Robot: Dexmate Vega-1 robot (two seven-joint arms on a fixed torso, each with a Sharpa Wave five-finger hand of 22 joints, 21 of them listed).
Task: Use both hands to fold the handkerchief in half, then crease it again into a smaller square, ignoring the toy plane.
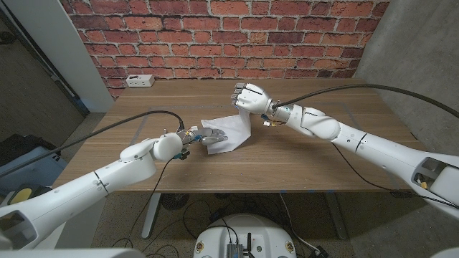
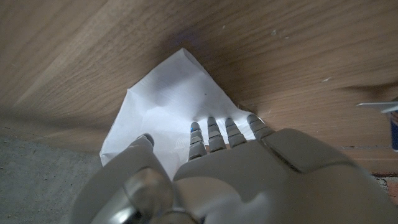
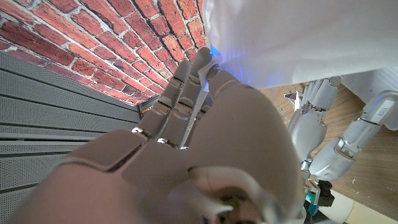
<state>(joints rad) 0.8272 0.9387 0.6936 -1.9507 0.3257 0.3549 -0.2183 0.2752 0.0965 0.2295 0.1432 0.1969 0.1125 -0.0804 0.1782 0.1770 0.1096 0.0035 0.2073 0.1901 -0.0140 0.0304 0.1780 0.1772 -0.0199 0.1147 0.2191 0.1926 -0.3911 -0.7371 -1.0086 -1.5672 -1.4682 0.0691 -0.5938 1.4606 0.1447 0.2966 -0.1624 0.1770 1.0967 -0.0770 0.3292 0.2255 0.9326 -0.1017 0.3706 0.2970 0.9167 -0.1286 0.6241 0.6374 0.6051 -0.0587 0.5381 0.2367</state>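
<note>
Before red brick, a white cloth handkerchief (image 1: 228,133) is pinned to the wooden worktop (image 1: 308,158) by the left hand (image 1: 209,136) while its far corner is lifted, pinched in the right hand (image 1: 247,97), for folding.

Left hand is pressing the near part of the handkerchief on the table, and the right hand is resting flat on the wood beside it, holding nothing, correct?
Not quite: the right hand is raised and grips the handkerchief's far edge, as the head view shows. The left hand does press the near part onto the table.
</note>
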